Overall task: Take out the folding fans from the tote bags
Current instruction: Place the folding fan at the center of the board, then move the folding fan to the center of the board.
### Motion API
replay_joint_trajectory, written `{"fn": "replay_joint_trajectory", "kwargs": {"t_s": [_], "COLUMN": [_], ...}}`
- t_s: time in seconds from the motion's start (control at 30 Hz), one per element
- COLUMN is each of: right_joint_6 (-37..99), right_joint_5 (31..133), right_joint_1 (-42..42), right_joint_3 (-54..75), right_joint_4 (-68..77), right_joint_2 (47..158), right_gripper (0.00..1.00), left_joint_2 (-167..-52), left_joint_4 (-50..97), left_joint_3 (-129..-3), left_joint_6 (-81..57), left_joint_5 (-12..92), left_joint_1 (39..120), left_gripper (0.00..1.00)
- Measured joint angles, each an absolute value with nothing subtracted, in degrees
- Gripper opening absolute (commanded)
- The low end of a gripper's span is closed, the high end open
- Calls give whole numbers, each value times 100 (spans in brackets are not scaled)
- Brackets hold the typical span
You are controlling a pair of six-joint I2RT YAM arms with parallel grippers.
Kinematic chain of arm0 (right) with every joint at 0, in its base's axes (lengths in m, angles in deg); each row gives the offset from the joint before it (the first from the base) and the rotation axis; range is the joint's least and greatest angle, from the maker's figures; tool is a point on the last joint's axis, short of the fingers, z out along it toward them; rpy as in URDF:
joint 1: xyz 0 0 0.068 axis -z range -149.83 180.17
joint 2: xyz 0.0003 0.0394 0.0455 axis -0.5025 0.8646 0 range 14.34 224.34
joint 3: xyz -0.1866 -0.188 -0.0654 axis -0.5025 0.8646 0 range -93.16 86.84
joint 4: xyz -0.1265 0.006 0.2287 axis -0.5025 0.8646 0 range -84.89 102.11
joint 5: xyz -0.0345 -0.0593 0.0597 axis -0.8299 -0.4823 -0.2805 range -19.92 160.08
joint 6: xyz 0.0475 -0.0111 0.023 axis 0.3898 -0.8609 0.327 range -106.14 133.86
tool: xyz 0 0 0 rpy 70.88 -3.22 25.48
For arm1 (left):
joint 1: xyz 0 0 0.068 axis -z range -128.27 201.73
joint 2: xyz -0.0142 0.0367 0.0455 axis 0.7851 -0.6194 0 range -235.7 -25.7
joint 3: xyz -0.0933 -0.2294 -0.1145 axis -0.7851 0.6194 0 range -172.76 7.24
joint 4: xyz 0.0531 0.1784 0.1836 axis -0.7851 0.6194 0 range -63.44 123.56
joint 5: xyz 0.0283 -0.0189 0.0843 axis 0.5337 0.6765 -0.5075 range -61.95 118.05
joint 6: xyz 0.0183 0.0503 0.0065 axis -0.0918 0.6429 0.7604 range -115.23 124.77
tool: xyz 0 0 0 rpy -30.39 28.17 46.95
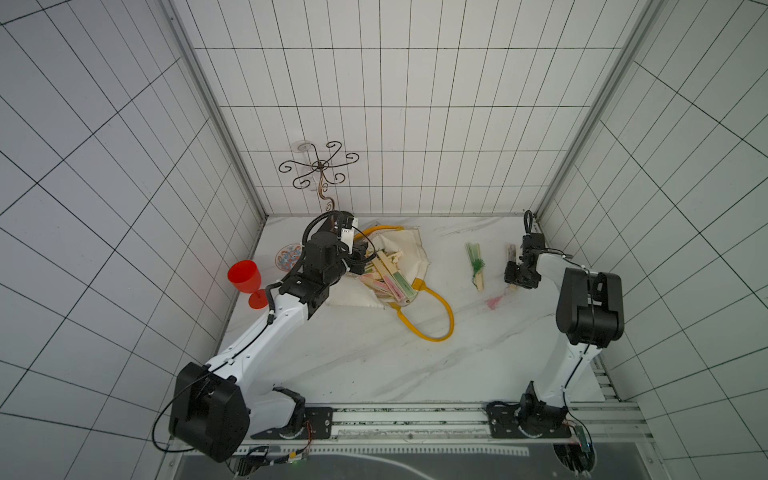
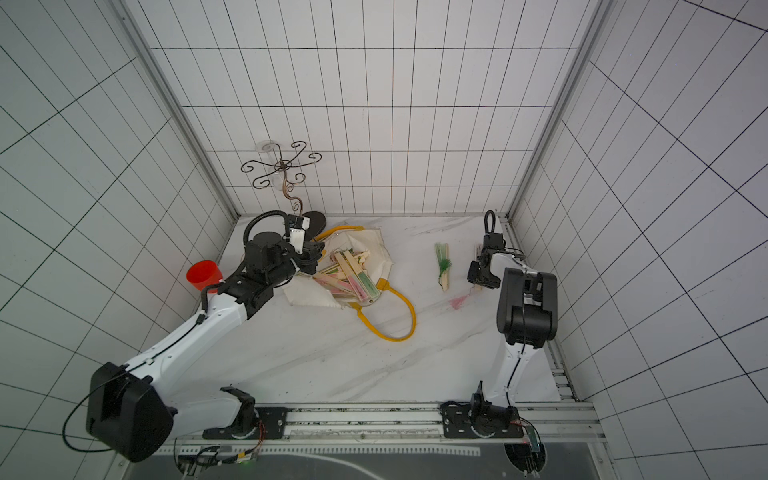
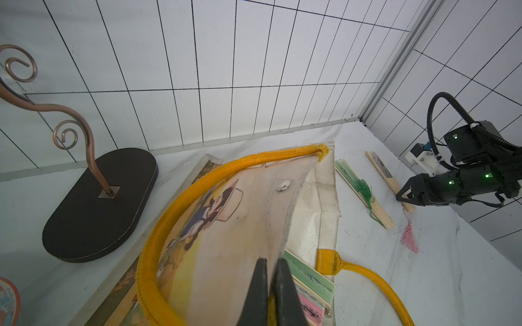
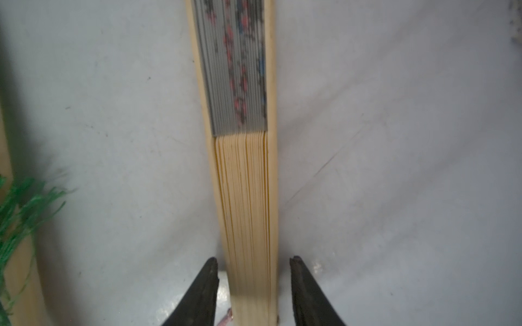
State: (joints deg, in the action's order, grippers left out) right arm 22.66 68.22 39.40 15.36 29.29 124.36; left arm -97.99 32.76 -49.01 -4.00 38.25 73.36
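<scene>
The cream tote bag (image 1: 401, 243) (image 2: 376, 245) lies open on the marble table, with several folding fans (image 1: 390, 279) (image 2: 353, 282) piled in its mouth. My left gripper (image 1: 363, 253) (image 3: 271, 259) is shut on the bag's upper canvas edge (image 3: 285, 214) and holds it lifted. Out on the table lie a green fan (image 1: 475, 262) (image 3: 364, 192) and a dark-printed fan (image 1: 510, 251) (image 4: 243, 169). My right gripper (image 1: 513, 276) (image 4: 254, 259) stands open around the dark-printed fan's bamboo end, a gap on each side. That fan's pink tassel (image 1: 493, 302) (image 3: 409, 237) trails on the table.
A metal scroll stand (image 1: 320, 166) on a black oval base (image 3: 99, 203) stands behind the bag. A red goblet (image 1: 245, 278) and a patterned plate (image 1: 289, 257) sit by the left wall. One yellow handle (image 1: 440, 316) loops toward the front.
</scene>
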Motion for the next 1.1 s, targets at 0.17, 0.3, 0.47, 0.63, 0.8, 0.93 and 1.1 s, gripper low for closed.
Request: {"fn": "replay_joint_trajectory", "kwargs": {"t_s": [0.17, 0.3, 0.47, 0.63, 0.8, 0.93, 1.1], "right_joint_6": [2375, 2416, 2478, 2534, 2580, 2642, 2696], "right_joint_5": [7027, 7287, 7890, 8513, 8880, 9027, 9204], "right_joint_1": [3885, 3717, 3420, 3391, 3391, 3391, 3385], "right_joint_3": [1536, 1536, 1554, 1560, 1560, 1560, 1560], "right_joint_4": [3039, 3028, 2947, 2739, 2595, 2558, 2449], "right_joint_2": [12016, 11688, 11644, 11714, 12062, 12359, 12497], "right_gripper": [45, 45, 45, 46, 45, 44, 42], "left_joint_2": [-9799, -9799, -9799, -9799, -9799, -9799, -9799], "left_joint_4": [3276, 3276, 3273, 3276, 3276, 3276, 3273], "left_joint_3": [-4901, -4901, -4901, -4901, -4901, -4901, -4901], "left_joint_6": [-398, -394, -396, -402, -405, -407, -405], "left_joint_5": [3825, 3825, 3827, 3842, 3844, 3851, 3857], "left_joint_1": [7331, 7323, 7309, 7309, 7309, 7309, 7309], "left_gripper": [0, 0, 0, 0, 0, 0, 0]}}
